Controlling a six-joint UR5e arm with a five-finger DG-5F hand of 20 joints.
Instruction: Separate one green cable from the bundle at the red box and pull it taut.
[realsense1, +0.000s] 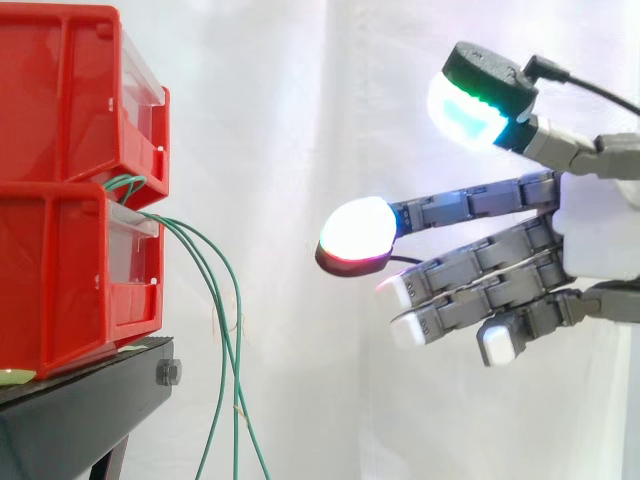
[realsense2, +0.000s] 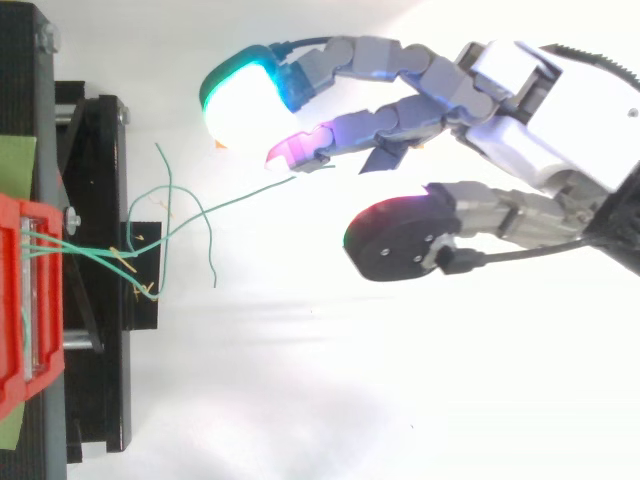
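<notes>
Two red bins (realsense1: 70, 190) are stacked on a black stand (realsense1: 90, 400) at the left. A bundle of thin green cables (realsense1: 215, 300) comes out between the bins and droops down past the stand's front. In the top view the green cables (realsense2: 190, 215) fan out to the right from the red bin (realsense2: 25, 290). My hand (realsense1: 590, 240) hovers to the right of the cables, apart from them, with fingers stretched toward the bins and nothing held. In the top view the hand (realsense2: 530, 100) has its glowing fingertips (realsense2: 235, 100) close to the free cable ends, not touching.
A white curtain hangs behind everything. The black stand (realsense2: 95, 270) juts toward the hand beneath the bins, with bolts on its side. Open space lies between the hanging cables and the hand.
</notes>
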